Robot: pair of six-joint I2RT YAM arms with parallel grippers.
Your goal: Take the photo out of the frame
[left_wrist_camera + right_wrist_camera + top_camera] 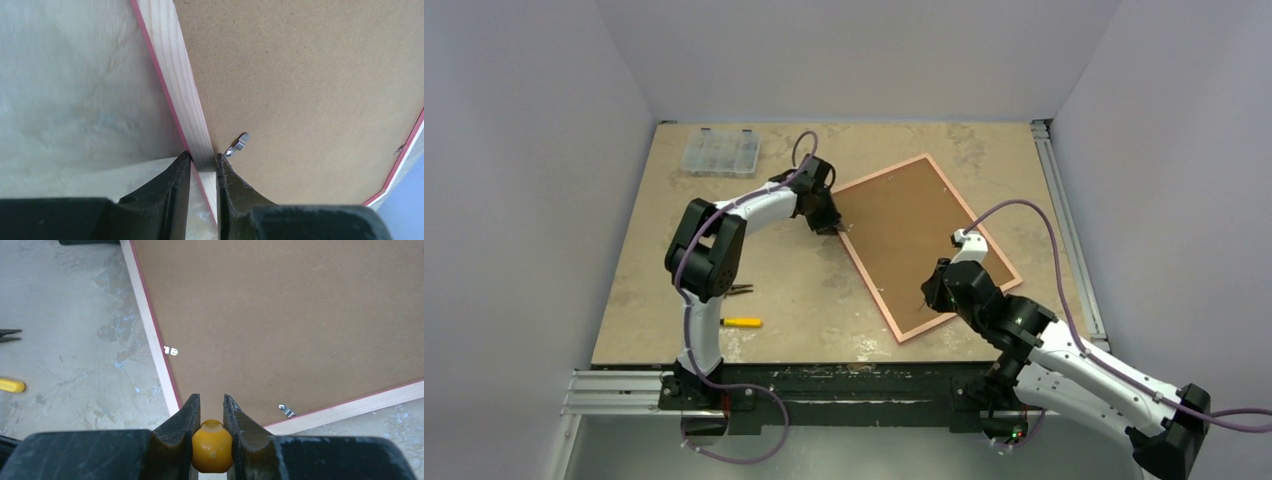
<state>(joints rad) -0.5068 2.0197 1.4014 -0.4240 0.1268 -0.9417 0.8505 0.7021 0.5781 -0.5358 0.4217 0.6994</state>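
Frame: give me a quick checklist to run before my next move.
1. Frame lying back up: ok.
2. Photo out of the frame: not ok, its brown back sits inside the rails.
3. Left end effector straddling the frame's rail: ok. Clamped on it: ok.
4. Clip beside it swung clear of the photo: not ok, it lies over the brown back.
5. Right end effector shut on the yellow knob: ok.
6. What the knob's far end touches: cannot tell, hidden.
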